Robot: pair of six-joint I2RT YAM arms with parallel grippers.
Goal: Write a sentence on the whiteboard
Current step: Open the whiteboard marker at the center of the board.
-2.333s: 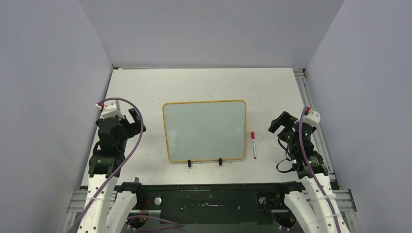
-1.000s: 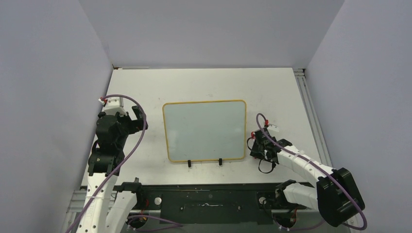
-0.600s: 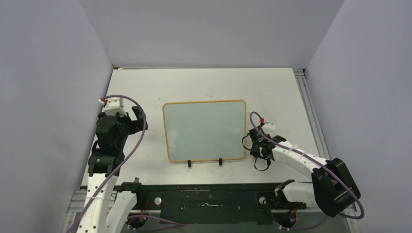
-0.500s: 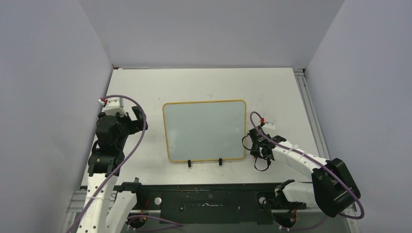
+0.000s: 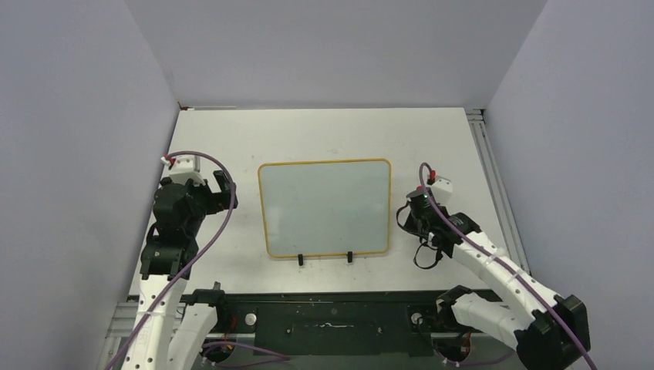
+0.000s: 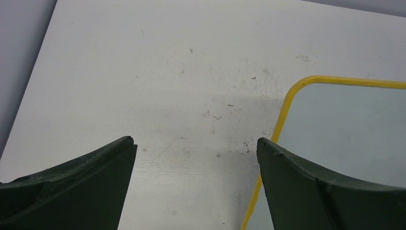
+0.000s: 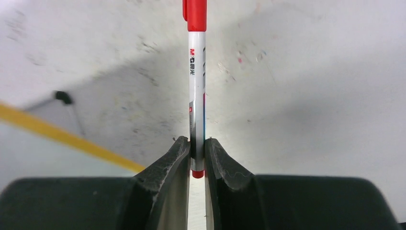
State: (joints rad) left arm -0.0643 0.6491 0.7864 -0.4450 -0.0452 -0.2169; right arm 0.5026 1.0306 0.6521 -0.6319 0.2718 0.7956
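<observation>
Right gripper (image 7: 197, 143): fingers closed on the lower barrel of a white marker (image 7: 196, 76), its red cap pointing away. Whiteboard (image 5: 324, 208): just left of these fingers, mid-table (image 5: 324, 135), nearer the near edge. Left gripper (image 6: 195, 143): fingers spread wide, holding nothing, beside the whiteboard's far-left corner, toward the table's left edge.

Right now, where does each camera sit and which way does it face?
Top: above, behind the arms, looking down at the table; left arm, right arm and whiteboard show.
Left wrist: looks past the open left gripper at the table.
Right wrist: looks past the right gripper, shut on the marker.
All three share the whiteboard's yellow frame.
</observation>
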